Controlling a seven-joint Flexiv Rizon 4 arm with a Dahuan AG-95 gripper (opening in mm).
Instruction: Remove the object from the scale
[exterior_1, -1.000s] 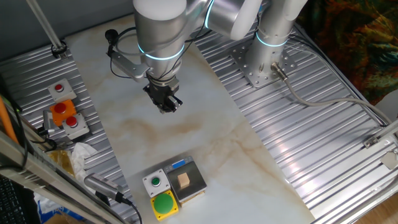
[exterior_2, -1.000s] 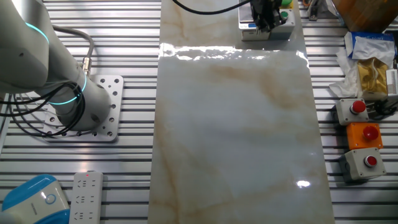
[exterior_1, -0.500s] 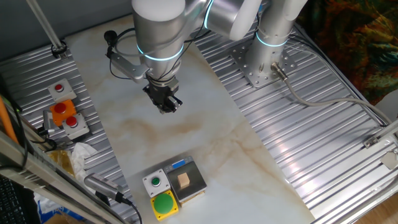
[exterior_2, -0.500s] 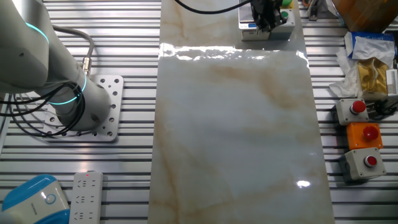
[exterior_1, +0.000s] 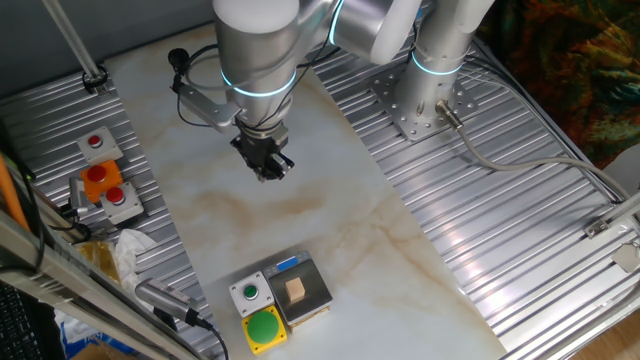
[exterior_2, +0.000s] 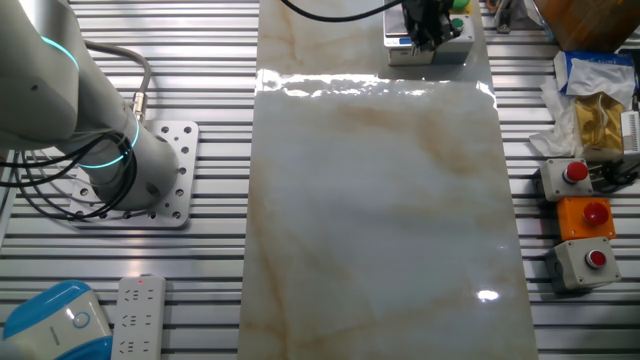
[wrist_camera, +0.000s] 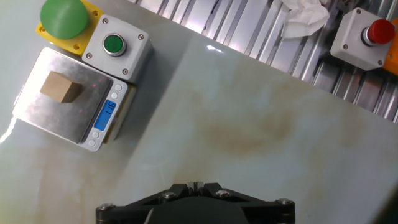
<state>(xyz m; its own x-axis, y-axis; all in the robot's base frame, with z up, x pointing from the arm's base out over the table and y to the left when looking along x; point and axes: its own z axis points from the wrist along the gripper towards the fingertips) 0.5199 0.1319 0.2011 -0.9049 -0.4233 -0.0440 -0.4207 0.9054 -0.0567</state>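
Note:
The tiny tan wooden cube (exterior_1: 295, 290) sits on the dark grey plate of the small square scale (exterior_1: 316, 283) near the front of the marble table. In the hand view the cube (wrist_camera: 60, 87) lies near the middle of the scale's plate (wrist_camera: 71, 118), beside a blue display. My gripper (exterior_1: 266, 166) hangs above the marble, well behind the scale and apart from it. Its fingertips (wrist_camera: 195, 185) are pressed together, holding nothing. In the other fixed view the gripper (exterior_2: 428, 30) covers most of the scale.
A yellow box with a big green button (exterior_1: 263, 328) and a grey box with a small green button (exterior_1: 249, 293) touch the scale's left side. Red-button boxes (exterior_1: 105, 185) and crumpled paper (wrist_camera: 305, 15) lie on the ribbed metal. The arm's base (exterior_1: 420, 110) stands at the back.

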